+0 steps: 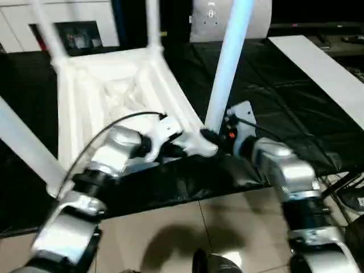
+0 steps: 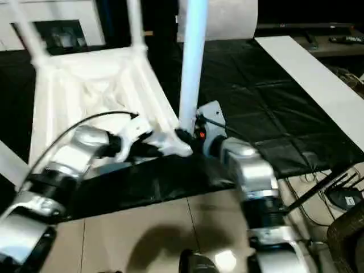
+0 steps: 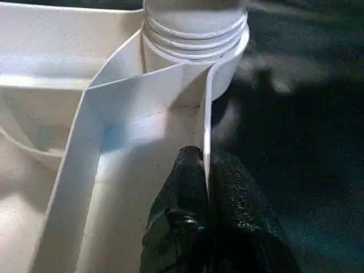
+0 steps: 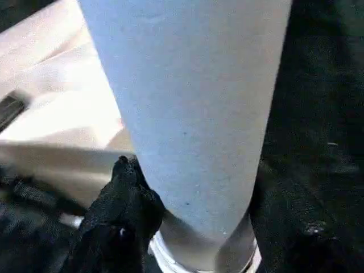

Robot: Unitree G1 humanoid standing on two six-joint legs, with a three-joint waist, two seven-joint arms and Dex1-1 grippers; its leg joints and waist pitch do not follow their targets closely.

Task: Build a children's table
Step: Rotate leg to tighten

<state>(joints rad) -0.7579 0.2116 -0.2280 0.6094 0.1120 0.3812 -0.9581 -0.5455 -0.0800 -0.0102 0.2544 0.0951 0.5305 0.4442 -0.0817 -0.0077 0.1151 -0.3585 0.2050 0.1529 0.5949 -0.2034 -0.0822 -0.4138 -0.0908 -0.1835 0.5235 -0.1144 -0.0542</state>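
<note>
Leg-screwing step: left claw [image 3: 206,187] pinched the upturned children's table [image 1: 108,85] rim, right claw [image 4: 187,227] wrapped the 4-o'clock corner leg [image 1: 227,62], probably needing another twist.

Head stereo pair looks forward and down over both silver forearms at the upturned table [image 1: 114,96] on black sheeting [image 1: 284,102]; both eyes share that scene, slightly offset sideways. Left wrist cam sits very close along the left gripper [image 3: 206,187] at the table's rim and a leg socket [image 3: 196,34]. Right wrist cam is just as close, facing the near leg [image 4: 187,114], the one both head views show upright mid-frame.
</note>
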